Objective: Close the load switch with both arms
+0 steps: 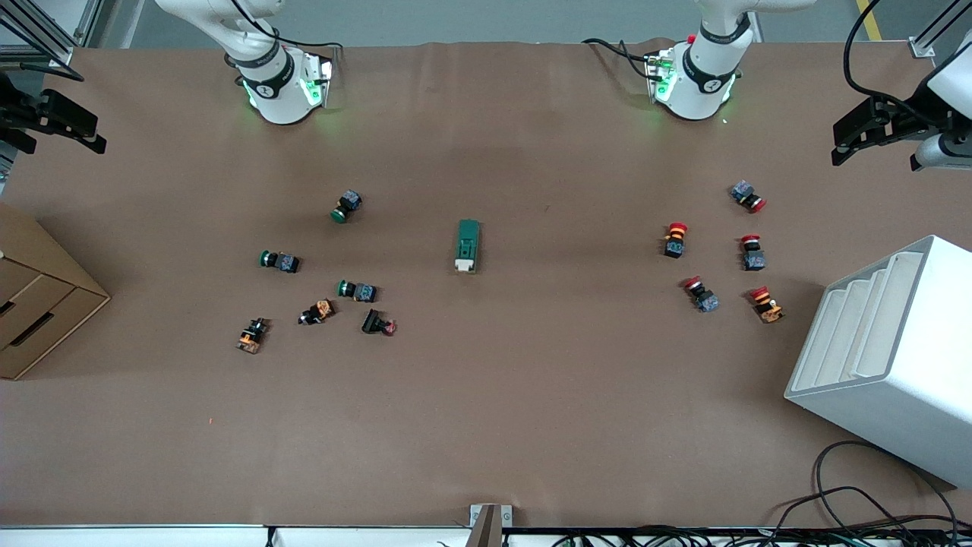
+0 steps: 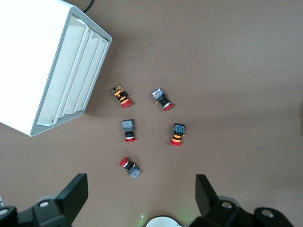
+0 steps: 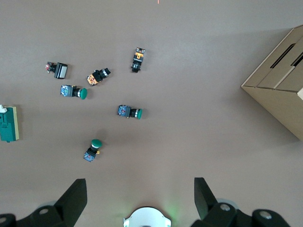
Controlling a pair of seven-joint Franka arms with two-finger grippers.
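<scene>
The load switch (image 1: 468, 245), a dark green oblong block, lies in the middle of the table with its white lever end toward the front camera. It also shows at the edge of the right wrist view (image 3: 9, 124). My left gripper (image 1: 837, 143) hangs high over the left arm's end of the table, open and empty (image 2: 141, 196). My right gripper (image 1: 97, 134) hangs high over the right arm's end, open and empty (image 3: 140, 198). Both are well apart from the switch.
Several red push buttons (image 1: 674, 238) lie toward the left arm's end beside a white slotted rack (image 1: 888, 357). Several green and orange buttons (image 1: 348, 205) lie toward the right arm's end, near a cardboard box (image 1: 38, 304). Cables (image 1: 858, 501) trail at the front edge.
</scene>
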